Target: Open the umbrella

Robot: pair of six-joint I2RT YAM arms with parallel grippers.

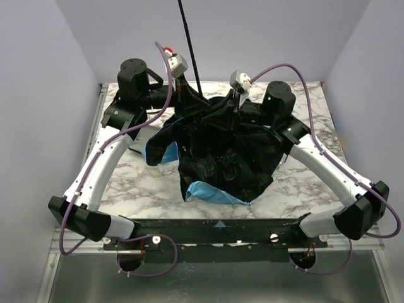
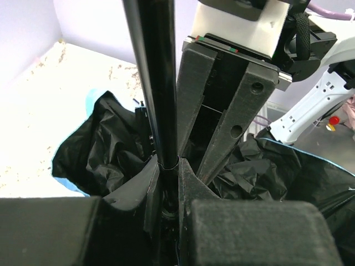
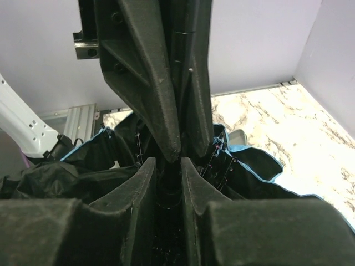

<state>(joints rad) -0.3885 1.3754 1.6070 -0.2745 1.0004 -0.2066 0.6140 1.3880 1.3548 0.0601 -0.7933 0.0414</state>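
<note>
— Where is the umbrella [image 1: 221,164]?
— Mid-frame, slumped black-side up, its shaft [image 1: 188,44] rising to the top edge. My left gripper [image 2: 168,169] clamps the shaft; my right gripper [image 3: 168,166] is still closing. Loosened, I judge; not yet spread.

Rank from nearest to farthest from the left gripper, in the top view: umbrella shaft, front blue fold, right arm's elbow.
1. Umbrella shaft, inside the left gripper.
2. Front blue fold, near centre.
3. Right arm's elbow, near right corner.

Umbrella shaft [image 1: 188,44] — cut off at top edge, base hidden in black folds [image 1: 227,158]
</note>
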